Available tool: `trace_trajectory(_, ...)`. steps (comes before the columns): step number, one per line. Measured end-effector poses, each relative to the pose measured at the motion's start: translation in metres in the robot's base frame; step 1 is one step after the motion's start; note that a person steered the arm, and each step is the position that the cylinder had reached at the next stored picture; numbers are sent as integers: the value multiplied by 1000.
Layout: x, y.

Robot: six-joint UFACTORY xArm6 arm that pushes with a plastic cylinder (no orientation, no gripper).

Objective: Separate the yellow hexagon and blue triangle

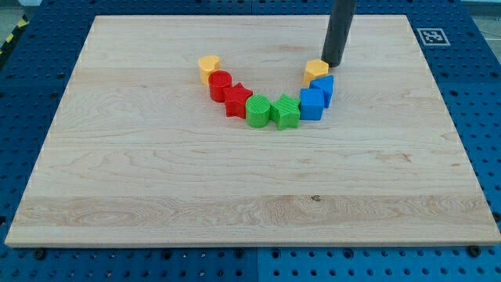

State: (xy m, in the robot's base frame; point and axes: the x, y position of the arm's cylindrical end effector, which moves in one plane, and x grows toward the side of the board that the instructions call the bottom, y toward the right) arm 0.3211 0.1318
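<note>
Yellow hexagon [316,70] touching my tip [332,63], blue triangle [323,85] just below

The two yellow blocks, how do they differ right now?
The yellow hexagon at the arc's right end touches my tip and a blue block. The other yellow block, heart-like, ends the arc's left, away from my tip, beside the red cylinder. Both are yellow, similar-sized.

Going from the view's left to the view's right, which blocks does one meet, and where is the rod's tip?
Yellow block → red cylinder → red star → green block → green block → blue cube → yellow hexagon → blue triangle → my tip, touching the hexagon's right.
</note>
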Motion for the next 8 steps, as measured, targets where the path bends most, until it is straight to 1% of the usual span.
trace_trajectory(2, 15, 33)
trace_trajectory(3, 36, 34)
trace_trajectory(4, 49, 25)
trace_trajectory(5, 49, -7)
trace_trajectory(6, 54, -13)
trace_trajectory(7, 75, -16)
trace_trajectory(8, 75, -29)
